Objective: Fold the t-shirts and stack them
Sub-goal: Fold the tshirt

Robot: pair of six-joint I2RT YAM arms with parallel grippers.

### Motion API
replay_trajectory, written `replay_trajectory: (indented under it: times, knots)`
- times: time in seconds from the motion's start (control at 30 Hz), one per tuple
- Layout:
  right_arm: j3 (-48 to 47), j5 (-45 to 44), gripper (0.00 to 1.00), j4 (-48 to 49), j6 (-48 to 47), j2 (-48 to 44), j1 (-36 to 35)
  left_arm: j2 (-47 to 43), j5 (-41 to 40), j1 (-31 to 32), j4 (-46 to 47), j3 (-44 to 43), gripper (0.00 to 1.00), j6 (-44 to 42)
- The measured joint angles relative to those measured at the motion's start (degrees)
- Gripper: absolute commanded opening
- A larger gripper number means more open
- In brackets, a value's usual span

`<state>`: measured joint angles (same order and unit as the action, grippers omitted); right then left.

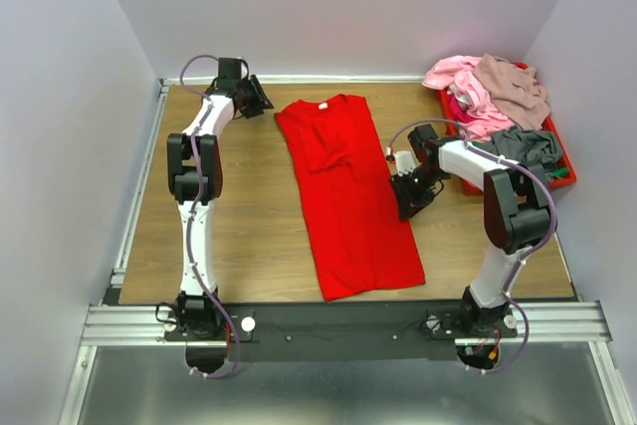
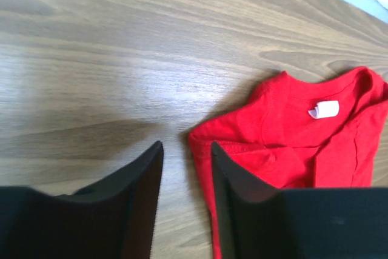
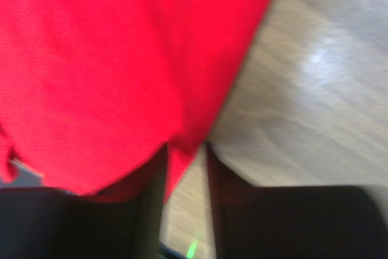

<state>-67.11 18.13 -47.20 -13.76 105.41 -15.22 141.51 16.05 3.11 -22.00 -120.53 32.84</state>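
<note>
My left pincer [image 2: 186,145]: open by the red t-shirt [image 1: 348,196] shoulder
My right pincer [image 3: 186,147]: parted at its edge, pinching nothing
Layout: narrow on tabletop [image 1: 239,226], ready for halving

My right wrist view is blurred. The red t-shirt [image 3: 91,59] runs off its top and left edges, and I cannot tell whether my right fingers [image 3: 142,210] pinch its edge. Lower right in the left wrist view, my left fingers [image 2: 260,216] cover part of it.
</note>
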Motion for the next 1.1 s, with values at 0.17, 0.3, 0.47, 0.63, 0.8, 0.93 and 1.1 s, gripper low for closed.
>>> replay_trajectory:
  times: [0.17, 0.3, 0.47, 0.63, 0.8, 0.93, 1.1]
  knots:
    - [-0.9, 2.3, 0.88, -1.5, -1.6, -0.8, 0.2, -6.6, 0.6, -1.2, -0.8, 1.5, 0.49, -4.4]
    - [-2.6, 3.1, 1.0, -2.7, -5.4, -3.5, 0.3, -25.3, -1.8, -1.3, 3.5, 13.7, 0.57, -11.6]
    - [-6.1, 7.5, 1.0, -3.5, -14.8, -12.8, 0.3, -62.9, -3.3, 3.3, 22.9, 39.6, 0.98, -21.6]
    - [-2.4, 20.3, 1.0, -2.3, -32.4, -29.7, 0.5, -88.3, 6.0, 6.1, 40.8, 57.9, 0.89, -23.7]
    - [1.8, 32.8, 1.0, -10.9, -52.6, -38.6, 0.5, -89.1, 8.5, 20.7, 32.4, 59.9, 0.72, -28.0]
    - [8.2, 33.7, 0.99, -16.7, -62.5, -37.2, 0.6, -87.7, 0.7, 41.5, 17.9, 61.8, 0.66, -27.3]
    - [11.6, 32.3, 0.93, -20.1, -64.3, -39.7, 0.6, -84.3, -10.9, 65.3, 4.6, 61.3, 0.52, -18.4]
